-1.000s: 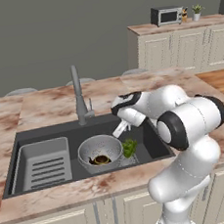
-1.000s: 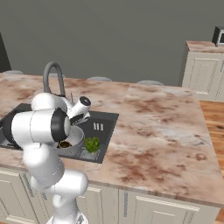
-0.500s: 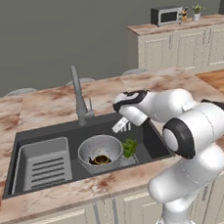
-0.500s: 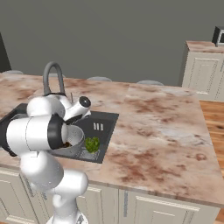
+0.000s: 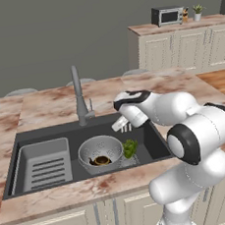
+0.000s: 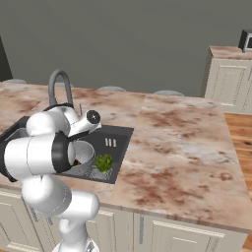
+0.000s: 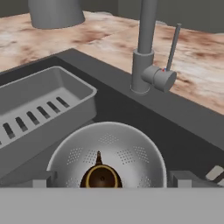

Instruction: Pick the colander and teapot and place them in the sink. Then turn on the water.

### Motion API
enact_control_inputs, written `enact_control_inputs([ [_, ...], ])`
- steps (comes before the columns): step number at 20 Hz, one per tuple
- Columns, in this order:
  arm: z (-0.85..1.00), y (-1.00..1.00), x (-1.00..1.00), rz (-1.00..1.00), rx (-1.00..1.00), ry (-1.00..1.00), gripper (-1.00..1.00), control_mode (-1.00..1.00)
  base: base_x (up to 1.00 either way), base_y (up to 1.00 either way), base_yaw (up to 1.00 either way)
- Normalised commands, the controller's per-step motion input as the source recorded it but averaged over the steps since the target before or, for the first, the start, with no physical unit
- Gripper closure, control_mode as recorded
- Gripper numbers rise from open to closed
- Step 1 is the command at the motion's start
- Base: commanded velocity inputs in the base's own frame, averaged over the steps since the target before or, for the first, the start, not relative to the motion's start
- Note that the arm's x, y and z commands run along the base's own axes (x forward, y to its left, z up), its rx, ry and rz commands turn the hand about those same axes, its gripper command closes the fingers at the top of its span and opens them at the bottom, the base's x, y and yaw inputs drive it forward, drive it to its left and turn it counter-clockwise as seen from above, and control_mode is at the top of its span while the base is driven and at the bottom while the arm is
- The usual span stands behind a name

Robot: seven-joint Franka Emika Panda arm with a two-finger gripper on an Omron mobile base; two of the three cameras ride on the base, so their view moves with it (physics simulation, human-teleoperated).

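Pinkish-brown marble counter, dark charcoal rectangular sink [image 5: 152, 142]. Perforated silver-grey metal colander [image 5: 100, 151] in basin; squat dark-brown gold-rimmed teapot [image 7: 101, 176] inside it. Placing looks done. Gripper [image 5: 121, 125] wide, empty. Next: slim grey tap lever [image 7: 173, 41] at 1 o'clock in hand view; no water.

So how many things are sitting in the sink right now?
4: the colander mid-basin, the teapot inside it, the grey tray on the left, the green bunch right of the colander. More could hide behind the arm.
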Motion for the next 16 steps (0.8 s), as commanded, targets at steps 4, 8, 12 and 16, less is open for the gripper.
enact_control_inputs([
  [4, 0.0, -0.04, 0.0, 0.0, 0.05, -0.12, -1.0, -1.0, 0.0, 0.0, 0.0],
  [8, 0.02, 0.0, 0.0, 0.0, 0.05, -0.07, -1.0, -1.0, 0.0, 0.0, 0.0],
  [12, 0.13, 0.0, 0.05, 0.0, 0.06, -0.06, -1.0, -1.0, 0.0, 0.0, 0.0],
  [16, 0.11, 0.0, 0.08, -0.01, 0.04, -0.05, -1.0, -1.0, 0.0, 0.0, 0.0],
])
